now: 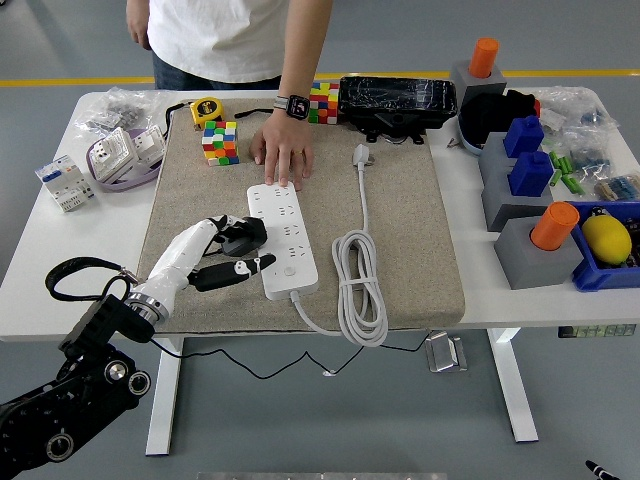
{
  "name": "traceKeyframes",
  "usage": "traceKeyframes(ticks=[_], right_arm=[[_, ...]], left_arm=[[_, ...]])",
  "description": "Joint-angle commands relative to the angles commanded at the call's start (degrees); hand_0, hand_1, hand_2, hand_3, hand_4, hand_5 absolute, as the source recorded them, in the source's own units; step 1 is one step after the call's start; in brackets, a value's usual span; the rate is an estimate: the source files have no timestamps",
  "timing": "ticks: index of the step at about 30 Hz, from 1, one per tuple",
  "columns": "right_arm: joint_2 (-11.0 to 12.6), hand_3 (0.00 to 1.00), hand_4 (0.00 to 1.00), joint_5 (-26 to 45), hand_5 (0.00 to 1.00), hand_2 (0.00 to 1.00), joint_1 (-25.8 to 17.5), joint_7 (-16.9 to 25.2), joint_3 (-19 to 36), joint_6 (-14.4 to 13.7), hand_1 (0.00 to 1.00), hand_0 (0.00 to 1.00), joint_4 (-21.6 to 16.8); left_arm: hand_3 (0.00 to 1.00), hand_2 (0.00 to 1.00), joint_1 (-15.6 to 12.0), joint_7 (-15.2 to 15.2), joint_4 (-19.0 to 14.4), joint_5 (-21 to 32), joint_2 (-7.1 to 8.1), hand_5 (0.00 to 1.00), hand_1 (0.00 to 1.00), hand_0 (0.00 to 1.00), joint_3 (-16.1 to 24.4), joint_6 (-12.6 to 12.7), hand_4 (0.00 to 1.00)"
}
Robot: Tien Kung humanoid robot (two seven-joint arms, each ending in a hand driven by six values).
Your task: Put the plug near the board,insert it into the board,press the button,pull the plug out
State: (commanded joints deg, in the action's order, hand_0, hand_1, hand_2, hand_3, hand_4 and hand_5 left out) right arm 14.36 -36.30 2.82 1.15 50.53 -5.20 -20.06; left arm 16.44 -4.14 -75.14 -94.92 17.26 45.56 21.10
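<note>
A white rectangular power strip (283,243) lies lengthwise near the middle of a beige felt mat (400,250) that covers most of the white desk (40,250). Its white cable (358,285) leaves the strip's near end, coils on the mat toward the desk's right side and runs up to a white plug head (361,154) lying near the mat's far edge.

The robot's left hand (225,255), white-shelled with black fingers, comes in from the desk's near-left corner and sits against the strip's left side. A black block-shaped plug adapter (243,235) is pinched between its upper fingers and the thumb below, and the adapter touches or overlaps the strip's left edge; whether its pins are seated in a socket cannot be told. 1 black fingertip (262,264) reaches onto the strip's near part.

A person stands at the desk's far side and presses 1 hand (282,155), with a watch on the wrist, flat on the mat at the strip's far end, fingertips touching it. 2 multicoloured puzzle cubes (221,142) and a yellow tape measure (205,110) lie toward the far-left part of the mat.
</note>
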Motion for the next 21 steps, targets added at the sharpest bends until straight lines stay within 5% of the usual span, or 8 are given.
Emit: traceKeyframes(ticks=[21], right_arm=[[-0.1,0.551,0.941,0.2,0.475,0.627,0.1,0.2,0.0,0.0,0.634,0.598,-0.1]], left_arm=[[0.711,0.708,4.9,0.2,2.5,0.2,-1.77,0.701,0.711,0.671,-3.0,-0.1,0.959]])
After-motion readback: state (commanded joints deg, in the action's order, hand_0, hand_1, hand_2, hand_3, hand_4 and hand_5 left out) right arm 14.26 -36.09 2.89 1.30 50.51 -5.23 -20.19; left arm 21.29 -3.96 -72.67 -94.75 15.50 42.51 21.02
